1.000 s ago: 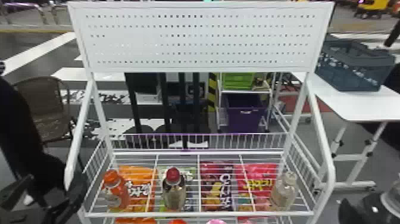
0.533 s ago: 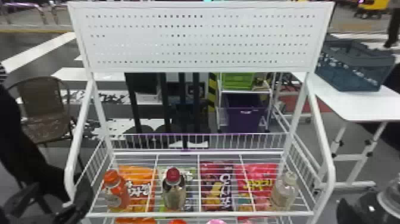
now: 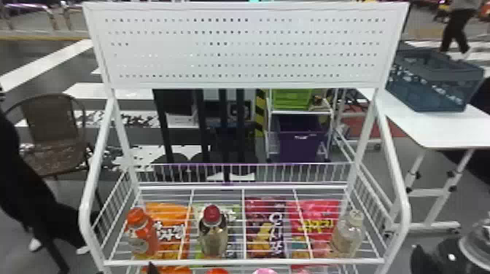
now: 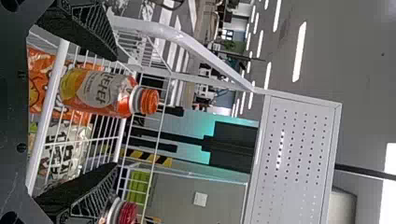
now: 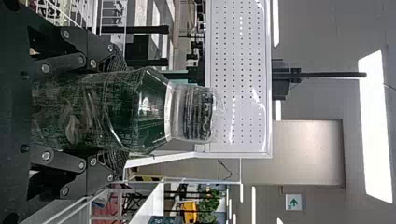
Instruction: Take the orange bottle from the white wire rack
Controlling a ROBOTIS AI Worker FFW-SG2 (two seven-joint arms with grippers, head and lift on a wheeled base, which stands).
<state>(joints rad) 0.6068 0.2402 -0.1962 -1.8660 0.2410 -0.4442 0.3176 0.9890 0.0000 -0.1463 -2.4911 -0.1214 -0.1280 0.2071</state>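
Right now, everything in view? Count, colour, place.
Rack: one, white, centre.
Panel: one, white, rack's top.
Orange bottle: one, orange, rack's left.
Red-capped bottle: one, clear, right of it.
Pale-capped bottle: one, clear, rack's right.
Snack bags: at least four, multicoloured, in rack.
Chair: one, brown, left.
Table: one, white, right.
Basket: one, bluish, on table.
Bins: two, green above purple, behind rack.
Posts: several, black, behind rack.
Left gripper: one, black, open, facing orange bottle.
Right gripper: one, black, holding large clear bottle.

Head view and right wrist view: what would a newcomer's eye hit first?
Probably the big white perforated panel topping the wire rack. Next, the orange bottle at the rack's left end. In the right wrist view, a clear bottle gripped by the right tool stands out.
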